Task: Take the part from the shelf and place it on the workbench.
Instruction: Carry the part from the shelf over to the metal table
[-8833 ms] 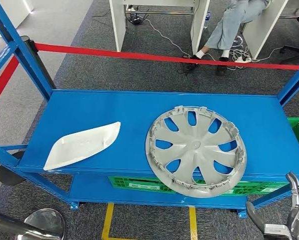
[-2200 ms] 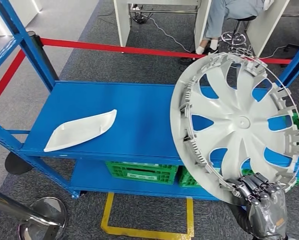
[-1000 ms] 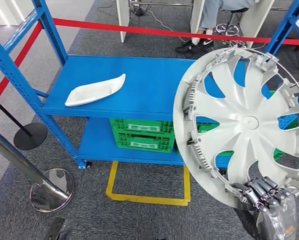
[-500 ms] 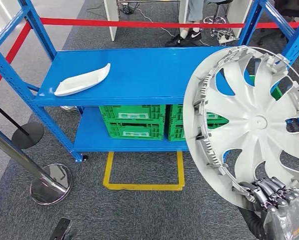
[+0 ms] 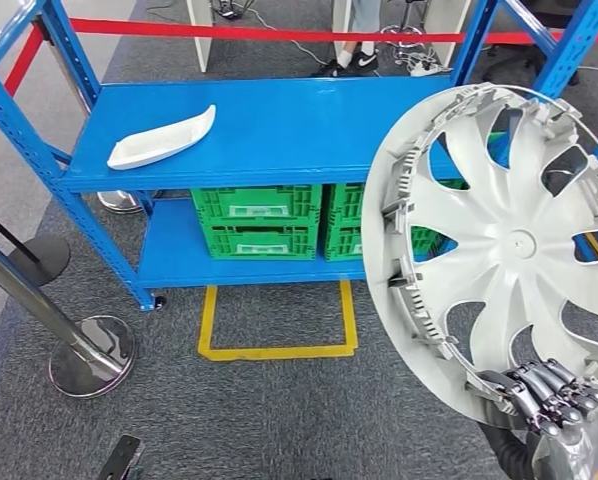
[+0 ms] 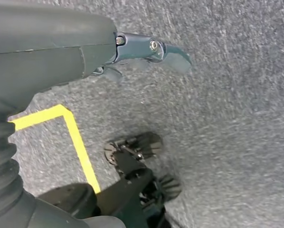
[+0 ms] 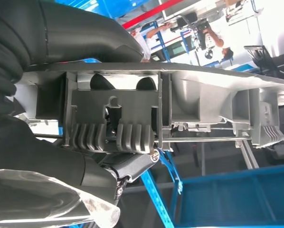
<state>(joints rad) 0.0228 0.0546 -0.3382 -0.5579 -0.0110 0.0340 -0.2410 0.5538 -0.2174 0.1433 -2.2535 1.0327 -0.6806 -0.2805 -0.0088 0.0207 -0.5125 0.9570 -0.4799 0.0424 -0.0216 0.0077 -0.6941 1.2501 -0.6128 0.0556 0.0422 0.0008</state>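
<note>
Down low on the right, right hand [image 5: 564, 420] wrapped tight round the bottom rim of the big grey wheel cover [image 5: 507, 245] — fingers [image 5: 541, 385] curled over the edge, thumb hidden behind. Held up on its edge in the air, well clear of the shelf [image 5: 281, 125], inner side with its little clips and wire ring turned toward the head view. Seen up close in the right wrist view too: rim of the wheel cover [image 7: 162, 99] squeezed between a thick grey thumb [image 7: 97, 35] on one side and darker fingers [image 7: 133, 166] on the other.

Left hand [image 6: 147, 50] hung down over the grey carpet [image 6: 233, 118] — holding nothing, one dark finger sticking out straight, the rest hard to make out. Yellow floor tape [image 6: 76, 142] under it.

Further out, blue shelf standing behind a yellow tape square [image 5: 277, 320] on the floor. Long white part [image 5: 160, 140] lying flat on the left end of the upper shelf board, well apart from the wheel cover. Green crates [image 5: 254, 222] tucked side by side on the lower board. Shiny post base [image 5: 92, 355] off to the left on the carpet. Red barrier strap [image 5: 281, 32] stretched behind the shelf, with a person's shoes [image 5: 349, 62] and white table legs past it.
</note>
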